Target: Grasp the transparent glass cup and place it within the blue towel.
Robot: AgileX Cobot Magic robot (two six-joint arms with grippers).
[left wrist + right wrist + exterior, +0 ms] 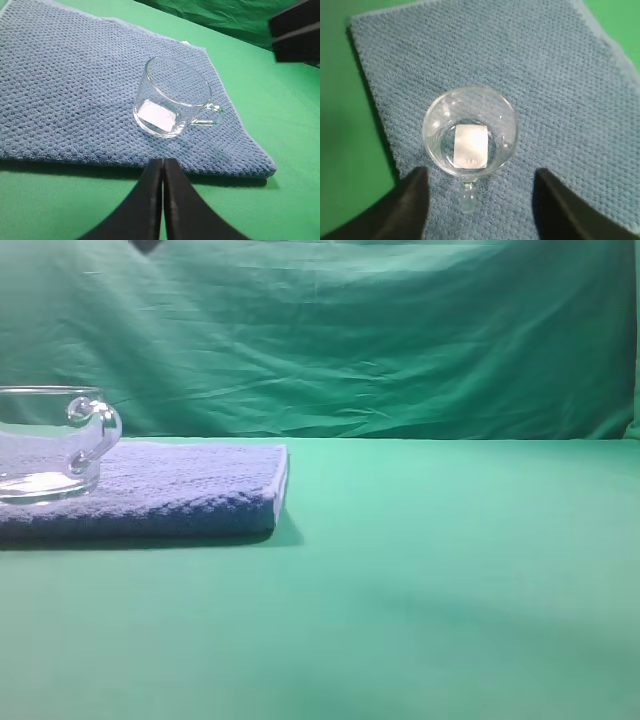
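Observation:
The transparent glass cup (50,445) stands upright on the blue towel (190,490) at the far left, its handle pointing right. In the right wrist view I look straight down into the cup (470,132) on the towel (560,80). My right gripper (480,172) is open and empty above it, with one finger on each side of the handle and not touching the glass. In the left wrist view the cup (172,97) sits near the towel's (65,90) right corner. My left gripper (162,162) is shut and empty, short of the towel's near edge.
Green cloth (450,580) covers the table and hangs as a wrinkled backdrop (380,340). A black block (295,35), probably part of the right arm, shows at the upper right of the left wrist view. A white label shows on the cup's base.

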